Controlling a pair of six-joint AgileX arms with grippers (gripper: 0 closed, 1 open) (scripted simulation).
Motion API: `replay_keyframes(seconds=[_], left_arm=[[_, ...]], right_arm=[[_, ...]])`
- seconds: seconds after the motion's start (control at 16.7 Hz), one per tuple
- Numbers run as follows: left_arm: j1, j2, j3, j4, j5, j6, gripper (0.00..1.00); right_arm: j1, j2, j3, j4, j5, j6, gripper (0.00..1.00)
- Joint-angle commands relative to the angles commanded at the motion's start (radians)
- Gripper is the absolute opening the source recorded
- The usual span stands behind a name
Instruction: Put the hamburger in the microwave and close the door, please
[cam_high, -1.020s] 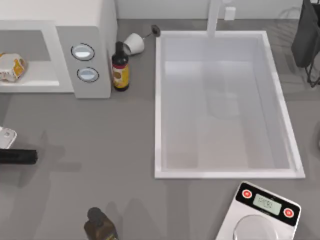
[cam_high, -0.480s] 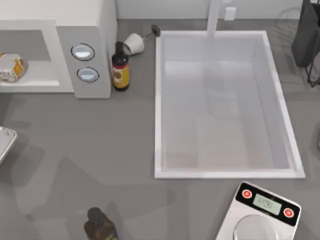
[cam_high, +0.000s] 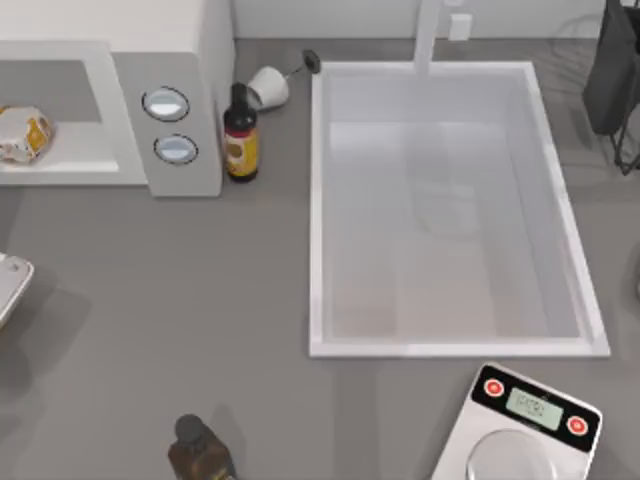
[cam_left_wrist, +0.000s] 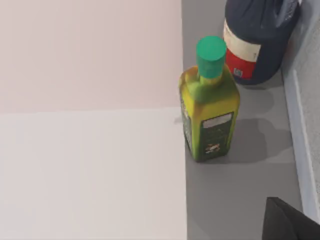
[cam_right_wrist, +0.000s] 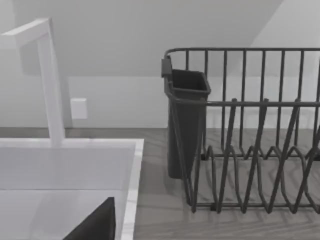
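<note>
The hamburger (cam_high: 22, 134), wrapped in white paper with orange patches, lies inside the open cavity of the white microwave (cam_high: 190, 60) at the top view's far left. Two round silver dials (cam_high: 166, 103) sit on its side panel. The door (cam_high: 10, 283) stands open; only a grey-silver corner of it shows at the left edge, in front of the cavity. A dark part of my left gripper (cam_left_wrist: 290, 222) shows in the left wrist view, near a green-capped oil bottle (cam_left_wrist: 209, 100). A dark part of my right gripper (cam_right_wrist: 95, 225) hangs over the sink's corner in the right wrist view.
A brown bottle (cam_high: 240, 135) and a tipped white cup (cam_high: 268, 87) stand right of the microwave. The white sink (cam_high: 315, 210) fills the middle right, with a faucet (cam_right_wrist: 50, 80). A silver scale (cam_high: 520, 425), another dark bottle (cam_high: 200, 455) and a wire dish rack (cam_right_wrist: 250, 130) are around.
The dark left arm that lay at the left edge by the door a second ago has left the top view. The door corner shifted slightly. The hamburger has stayed put.
</note>
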Motion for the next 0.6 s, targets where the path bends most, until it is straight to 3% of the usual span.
replay_keyframes(seconds=[0.24, 0.6], left_arm=[[0.132, 0.134, 0.085, -0.096, 0.088, 0.121, 0.0], [0.152, 0.158, 0.095, -0.117, 0.103, 0.15, 0.0]], right_arm=[[0.0, 0.0, 0.0, 0.0, 0.0, 0.0, 1.0], [0.0, 0.0, 0.0, 0.0, 0.0, 0.0, 1.0]])
